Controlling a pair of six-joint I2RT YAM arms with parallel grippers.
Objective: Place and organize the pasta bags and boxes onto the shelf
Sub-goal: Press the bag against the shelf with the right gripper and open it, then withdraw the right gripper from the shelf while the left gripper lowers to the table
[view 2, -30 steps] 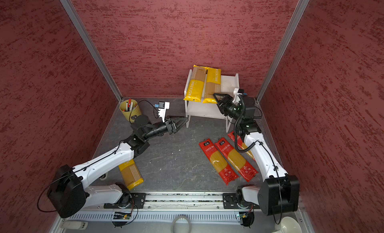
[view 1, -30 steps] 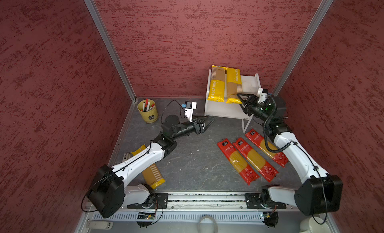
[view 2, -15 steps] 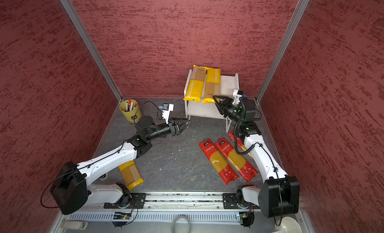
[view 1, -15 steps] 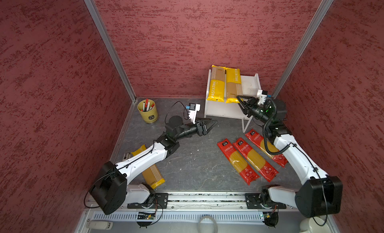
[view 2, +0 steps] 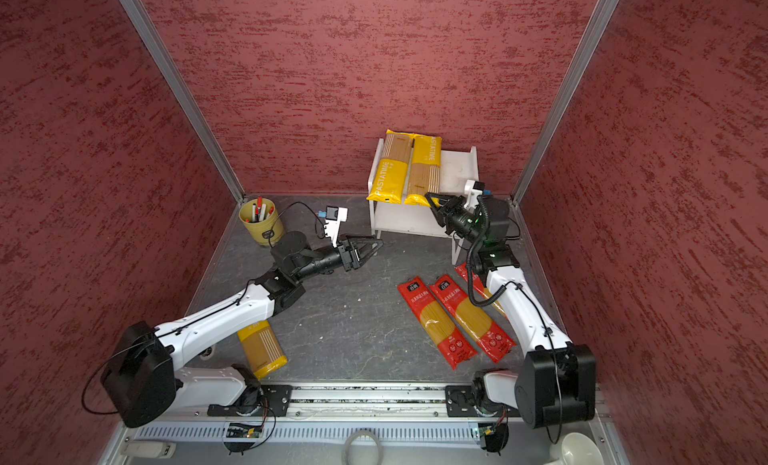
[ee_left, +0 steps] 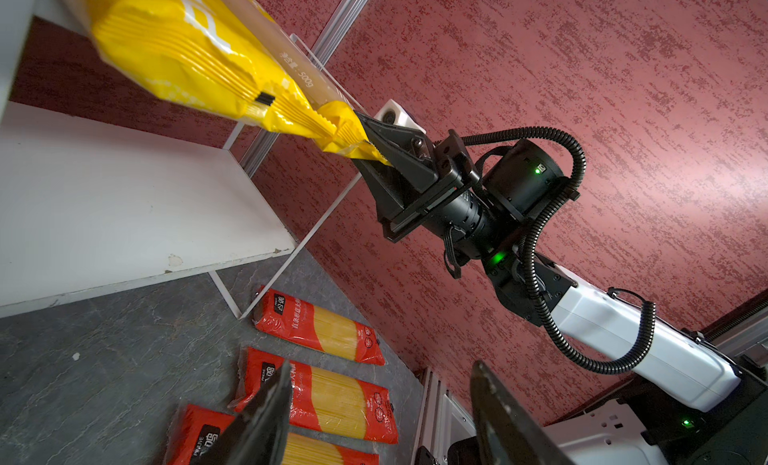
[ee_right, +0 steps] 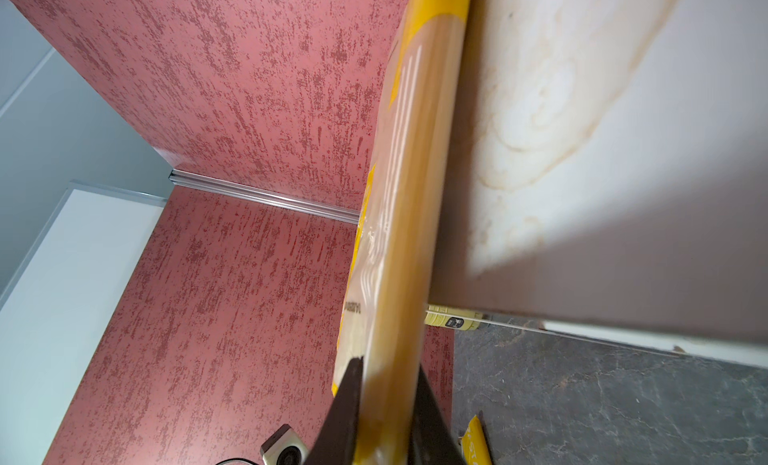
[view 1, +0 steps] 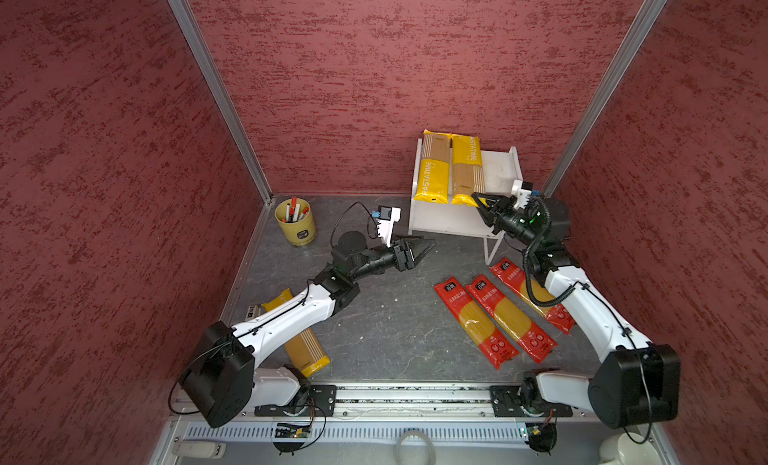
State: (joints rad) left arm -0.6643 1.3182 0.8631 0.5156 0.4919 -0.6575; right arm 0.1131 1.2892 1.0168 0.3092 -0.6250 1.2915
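Two yellow PASTATIME packs lie side by side on the top board of the white shelf [view 1: 498, 172], their near ends overhanging its front edge. My right gripper [view 1: 478, 199] is shut on the near end of the right yellow pack [view 1: 467, 168]; the right wrist view shows that pack [ee_right: 411, 193] between the dark fingers, beside the stained board [ee_right: 602, 151]. My left gripper [view 1: 424, 247] hangs open and empty above the floor in front of the shelf. A third yellow pack [view 1: 305, 350] lies on the floor, partly under the left arm. Three red packs [view 1: 509, 317] lie on the floor at the right.
A yellow-green cup of pens [view 1: 296, 220] stands in the back left corner. The shelf's lower board [ee_left: 124, 201] holds nothing. The right forearm crosses above the rightmost red pack [view 1: 519, 282]. Red walls enclose the cell on three sides.
The right gripper's jaws have closed on the end of the right yellow pack. The left gripper has barely moved, still open.
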